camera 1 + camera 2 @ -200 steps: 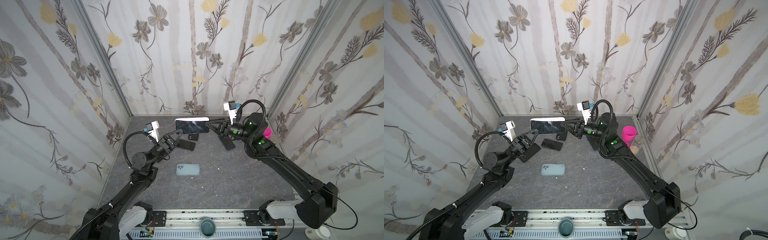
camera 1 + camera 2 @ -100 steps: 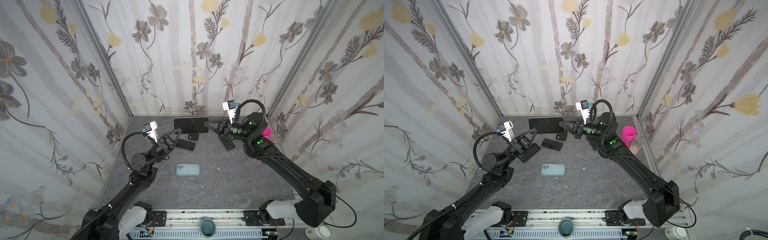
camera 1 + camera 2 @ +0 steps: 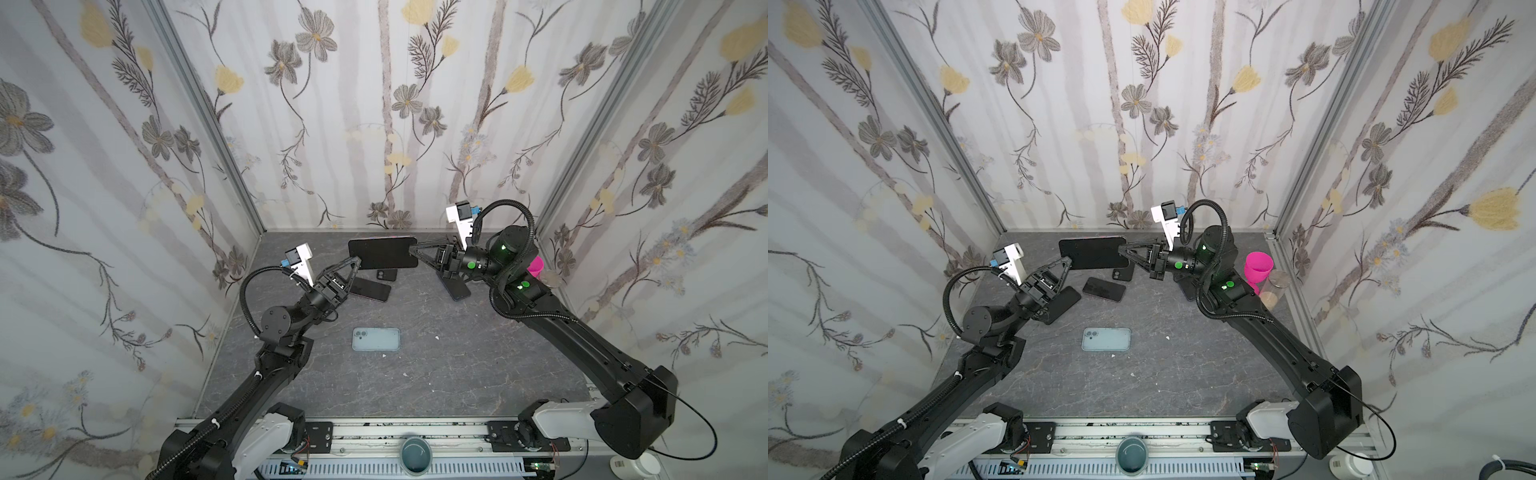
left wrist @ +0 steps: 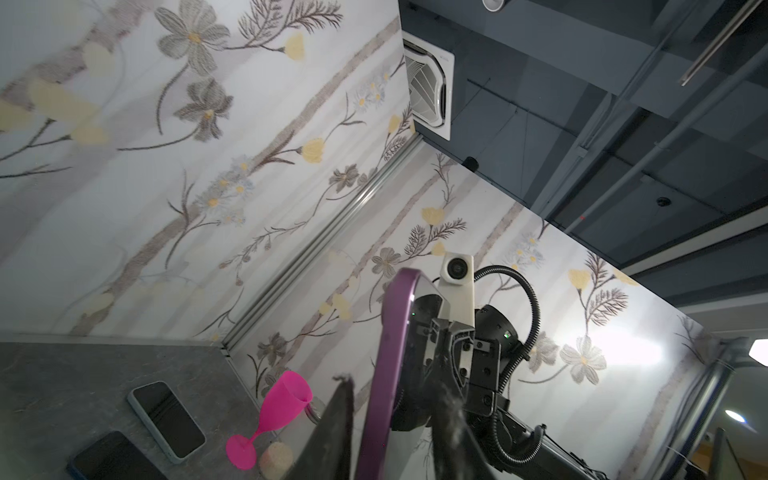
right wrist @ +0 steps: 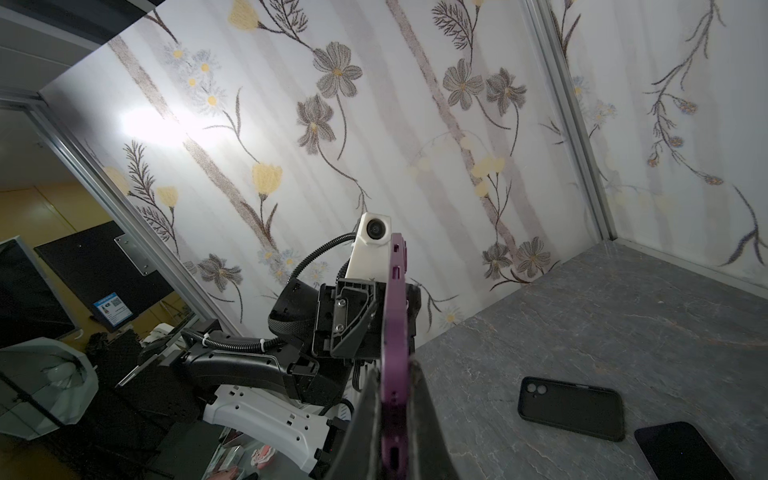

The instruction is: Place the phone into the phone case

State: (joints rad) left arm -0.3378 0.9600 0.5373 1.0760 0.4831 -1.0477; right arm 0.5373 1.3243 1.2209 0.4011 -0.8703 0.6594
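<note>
A phone (image 3: pixel 382 253) (image 3: pixel 1093 252) with a black screen and a purple rim hangs level above the back of the table. My right gripper (image 3: pixel 412 250) (image 5: pixel 395 368) is shut on its right end, with both fingers pressed flat on the purple edge (image 5: pixel 394 316). Around its left end stands my left gripper (image 3: pixel 356 262) (image 4: pixel 392 382), open, with a gap on each side of the purple edge (image 4: pixel 390 353). A black phone case (image 3: pixel 386 274) (image 5: pixel 571 411) lies empty on the table below. Whether the purple rim is itself a case I cannot tell.
A light blue-grey slab with camera rings (image 3: pixel 376 338) lies mid-table. A dark phone (image 3: pixel 370 288) lies by my left gripper, and a pale-rimmed phone (image 4: pixel 166 419) under my right wrist. A pink goblet (image 3: pixel 1258 268) and a glass jar (image 3: pixel 1273 286) stand at the right wall.
My left gripper's jaws have opened off the phone's left end. The right gripper closed on the right end. The phone has shifted slightly left and its screen no longer glares white.
</note>
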